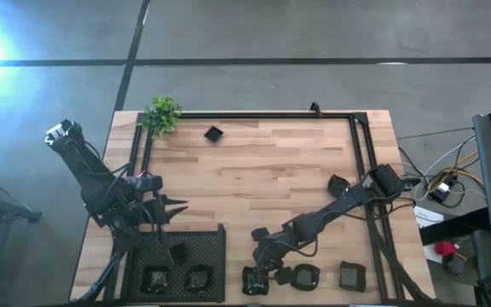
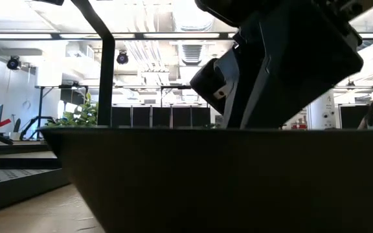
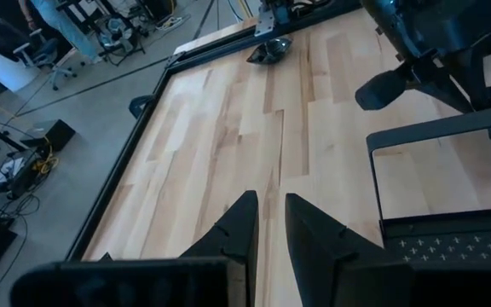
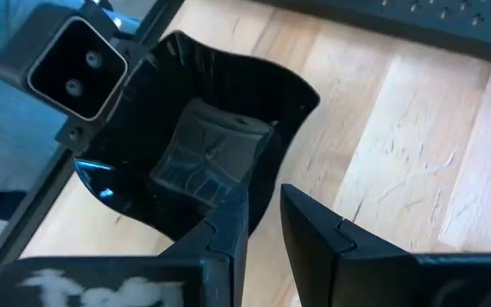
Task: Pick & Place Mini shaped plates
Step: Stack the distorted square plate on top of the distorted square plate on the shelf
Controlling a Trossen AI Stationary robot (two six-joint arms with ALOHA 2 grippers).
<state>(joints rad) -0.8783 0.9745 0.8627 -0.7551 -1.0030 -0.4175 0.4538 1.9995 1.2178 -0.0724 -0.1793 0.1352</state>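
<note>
1. The right gripper (image 1: pixel 257 275) is low over the near edge of the table (image 1: pixel 254 170), at the leftmost dish in a row there.
2. In the right wrist view its two fingers (image 4: pixel 228 226) stand a narrow gap apart, straddling the rim of a glossy black wavy-edged dish (image 4: pixel 203 145); whether they actually pinch the rim cannot be told.
3. Two more dark dishes, a round one (image 1: pixel 304 275) and a squarish one (image 1: pixel 352 275), lie to the right of it along the same edge.
4. Another dish (image 1: pixel 337 184) lies near the right rail, and a small one (image 1: pixel 213 133) sits near the far edge, not far from the green plant (image 1: pixel 163 113).
5. The black tray (image 1: pixel 177 264) at the near left holds three dishes.
6. The left gripper (image 1: pixel 177 207) waits above the wood just beyond the tray, its fingers (image 3: pixel 239 226) a small gap apart with nothing between them.
</note>
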